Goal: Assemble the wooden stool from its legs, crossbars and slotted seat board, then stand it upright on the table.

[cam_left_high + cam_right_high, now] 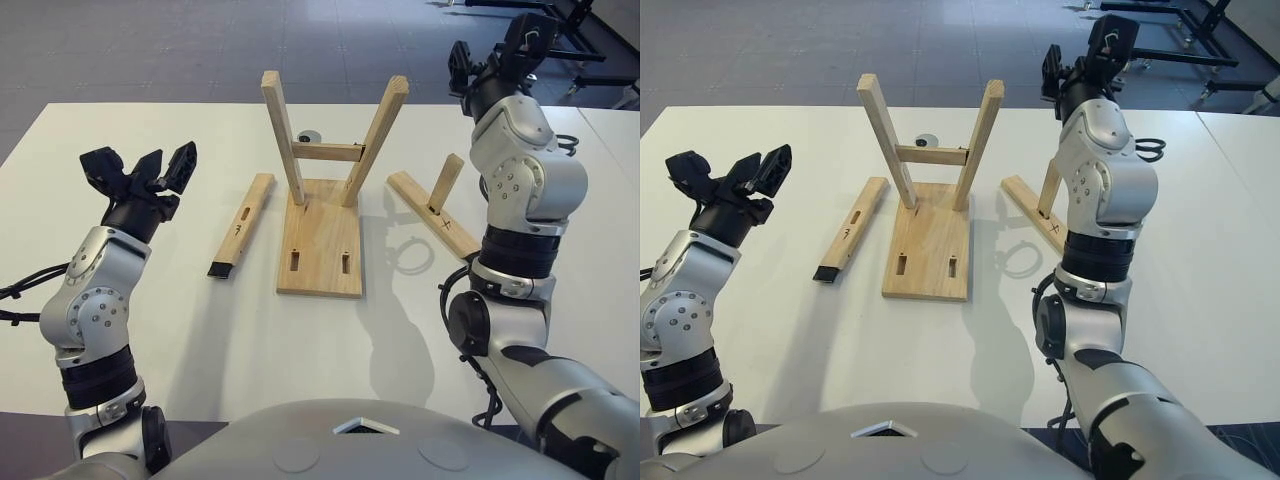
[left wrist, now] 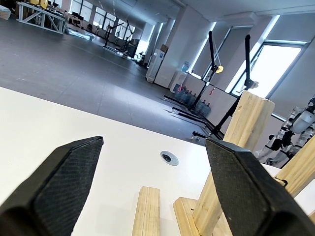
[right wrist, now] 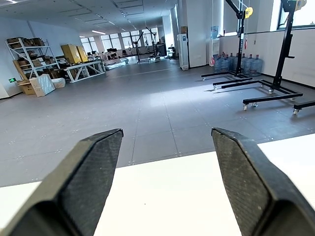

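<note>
Wood's looking stiff & light; we're thinking pinch pale wooden leg w/ black tip (image 1: 241, 224) mid-way; left gripper (image 1: 140, 170), right gripper (image 3: 167, 135) gaping empty.

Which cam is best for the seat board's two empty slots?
Left eye view: the seat board lies flat, both empty slots face up, unblocked. Right eye view shows the same. Left wrist view catches its edge; right wrist view looks beyond it.

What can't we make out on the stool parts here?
- Near end of the loose right-side leg: behind the right arm, both eye views.
- Where the upright legs enter the seat board: too small to judge fit.
- Upright legs' lower parts, left wrist view: cut off by the bottom edge, one behind the right-hand finger.
</note>
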`<move>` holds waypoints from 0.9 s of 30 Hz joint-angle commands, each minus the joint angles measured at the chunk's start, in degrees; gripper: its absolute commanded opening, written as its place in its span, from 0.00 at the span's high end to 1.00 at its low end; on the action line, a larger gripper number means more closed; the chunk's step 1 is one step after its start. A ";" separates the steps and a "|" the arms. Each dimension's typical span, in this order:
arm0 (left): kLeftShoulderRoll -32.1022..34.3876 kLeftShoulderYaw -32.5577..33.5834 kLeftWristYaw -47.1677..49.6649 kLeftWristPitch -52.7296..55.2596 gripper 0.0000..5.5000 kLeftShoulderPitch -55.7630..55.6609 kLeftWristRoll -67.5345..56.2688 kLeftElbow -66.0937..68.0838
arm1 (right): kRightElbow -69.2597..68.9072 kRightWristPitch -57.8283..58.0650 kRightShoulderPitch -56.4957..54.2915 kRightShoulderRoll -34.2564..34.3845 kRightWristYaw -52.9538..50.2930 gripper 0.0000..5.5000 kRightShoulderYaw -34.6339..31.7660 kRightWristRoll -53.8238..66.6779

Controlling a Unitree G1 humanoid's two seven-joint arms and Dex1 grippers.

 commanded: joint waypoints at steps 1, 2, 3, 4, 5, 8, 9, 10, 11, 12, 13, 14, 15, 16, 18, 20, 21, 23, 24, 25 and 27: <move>-0.16 -0.38 0.22 0.12 0.31 0.74 0.21 -0.91 | 2.37 -2.07 0.48 0.08 0.37 0.39 0.08 -1.64; -0.16 -0.40 0.19 0.14 0.31 0.86 0.20 -0.95 | 3.52 -3.14 1.18 0.11 0.60 0.39 0.17 -2.23; -0.16 -0.40 0.17 0.16 0.31 1.00 0.19 -1.01 | 4.79 -4.26 1.99 0.20 0.85 0.39 0.11 -2.65; -0.20 -0.43 0.16 0.13 0.31 1.20 0.21 -1.06 | 6.74 -5.99 3.35 0.09 1.28 0.39 0.45 -3.54; -0.27 -0.50 0.15 0.10 0.31 1.42 0.23 -1.13 | 8.81 -7.46 4.71 0.20 1.55 0.39 0.34 -4.01; -0.48 -0.87 0.07 -0.12 0.31 1.92 0.40 -1.07 | 17.68 -13.89 9.88 -0.09 2.84 0.39 1.04 -6.56; -0.53 -0.93 0.05 -0.17 0.31 1.97 0.44 -0.93 | 21.25 -16.30 11.48 -0.29 3.26 0.39 1.08 -7.28; -0.61 -0.93 0.07 -0.19 0.31 2.12 0.44 -0.97 | 23.87 -18.23 12.66 -0.56 3.67 0.39 1.28 -7.99; -0.67 -0.92 0.08 -0.21 0.31 2.18 0.47 -0.97 | 25.85 -19.74 13.33 -0.68 3.88 0.39 1.21 -8.38; -0.71 -0.85 0.08 -0.18 0.31 2.35 0.44 -1.08 | 26.51 -20.50 13.43 -0.66 4.19 0.39 0.94 -8.15; -0.71 -0.80 0.08 -0.15 0.31 2.42 0.43 -1.13 | 26.39 -20.96 13.09 -0.63 4.38 0.39 0.72 -7.90; -0.69 -0.81 0.07 -0.12 0.31 2.38 0.42 -1.08 | 25.61 -20.66 11.99 -0.54 4.53 0.39 0.07 -7.00; -0.66 -0.78 0.07 -0.08 0.31 2.36 0.39 -1.08 | 24.84 -20.39 10.89 -0.59 4.76 0.39 -0.15 -6.53; -0.65 -0.86 0.07 -0.05 0.31 2.20 0.42 -0.99 | 23.49 -19.49 9.02 -0.56 4.91 0.39 -0.71 -5.55; -0.69 -1.01 0.08 -0.05 0.31 2.07 0.49 -0.99 | 21.00 -17.70 5.83 -1.06 5.29 0.39 -1.16 -4.42; -0.75 -1.14 0.01 -0.16 0.31 1.93 0.58 -0.89 | 18.75 -15.74 3.47 -1.88 5.55 0.39 -1.72 -3.46; -0.80 -1.17 0.00 -0.23 0.31 1.88 0.62 -0.81 | 17.80 -14.85 2.66 -2.38 5.57 0.39 -1.88 -3.26; -0.95 -1.26 0.00 -0.35 0.31 1.81 0.70 -0.71 | 16.27 -13.46 1.29 -3.45 5.69 0.39 -2.30 -2.99; -0.99 -1.27 -0.05 -0.39 0.31 1.79 0.76 -0.63 | 15.69 -12.93 0.74 -3.82 5.76 0.39 -2.44 -2.93; -1.02 -1.29 -0.10 -0.42 0.31 1.82 0.80 -0.65 | 14.87 -12.17 -0.05 -4.47 5.89 0.39 -2.85 -2.69; -1.00 -1.29 -0.22 -0.43 0.31 1.76 0.85 -0.63 | 13.31 -10.72 -1.75 -6.07 6.11 0.39 -3.92 -2.23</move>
